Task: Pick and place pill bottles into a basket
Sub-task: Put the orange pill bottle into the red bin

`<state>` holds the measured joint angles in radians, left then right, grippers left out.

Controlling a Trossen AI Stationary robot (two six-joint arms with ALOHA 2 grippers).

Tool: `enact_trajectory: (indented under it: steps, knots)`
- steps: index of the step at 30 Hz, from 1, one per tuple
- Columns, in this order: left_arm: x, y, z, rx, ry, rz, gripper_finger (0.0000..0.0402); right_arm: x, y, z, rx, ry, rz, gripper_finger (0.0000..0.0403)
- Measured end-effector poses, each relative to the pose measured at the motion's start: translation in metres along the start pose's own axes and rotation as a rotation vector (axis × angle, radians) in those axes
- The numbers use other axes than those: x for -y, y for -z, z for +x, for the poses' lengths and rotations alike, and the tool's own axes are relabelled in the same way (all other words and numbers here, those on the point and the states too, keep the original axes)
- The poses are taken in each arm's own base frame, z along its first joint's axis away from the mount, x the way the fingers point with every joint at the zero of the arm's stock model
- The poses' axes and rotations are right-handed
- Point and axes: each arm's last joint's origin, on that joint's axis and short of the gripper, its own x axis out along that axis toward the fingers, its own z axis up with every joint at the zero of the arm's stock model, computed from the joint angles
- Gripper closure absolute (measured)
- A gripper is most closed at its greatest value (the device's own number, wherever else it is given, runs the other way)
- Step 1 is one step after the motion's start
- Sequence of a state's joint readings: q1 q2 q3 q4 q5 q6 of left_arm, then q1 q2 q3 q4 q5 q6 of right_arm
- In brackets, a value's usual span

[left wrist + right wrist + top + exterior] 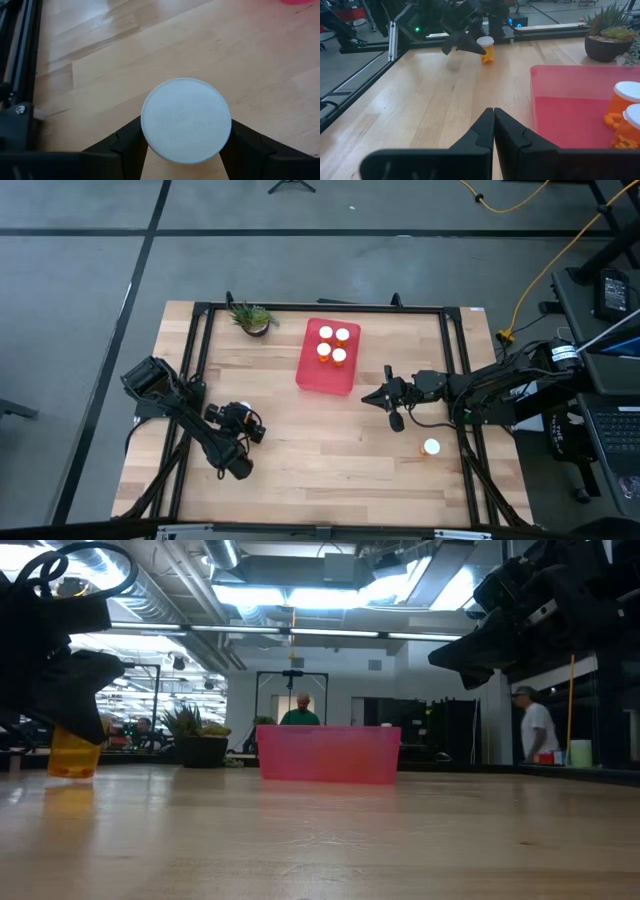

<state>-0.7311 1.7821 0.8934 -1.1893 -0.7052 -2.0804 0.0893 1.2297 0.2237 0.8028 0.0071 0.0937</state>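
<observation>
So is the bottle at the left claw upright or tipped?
Upright. The bottle hangs just off the table, white cap up, between the left claw's fingers; the low view agrees.

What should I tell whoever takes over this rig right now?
Left gripper: over the table's left side, jaws closed on a pill bottle, just lifted off the table.
Right gripper: jaws shut, empty, hovering just right of the red tray.
Done: four pill bottles stand in the tray.
Left: the bottle at the left gripper, and one more bottle on the table near the right edge.
</observation>
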Motion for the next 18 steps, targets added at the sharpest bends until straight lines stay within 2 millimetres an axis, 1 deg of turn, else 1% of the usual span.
enact_trajectory:
  steps: [10,15,18]
  knots:
    - [0.01,-0.012,-0.018,0.009,0.014,0.084,0.0194,0.0,0.0,0.0,0.0,0.0,0.001,0.0387]
    - [0.014,-0.025,-0.033,-0.01,0.078,0.118,0.0194,0.0,0.0,0.0,0.0,0.0,0.002,0.0387]
    - [0.014,-0.037,-0.043,0.019,0.137,0.143,0.0194,0.0,0.0,0.0,0.0,0.0,0.003,0.0387]
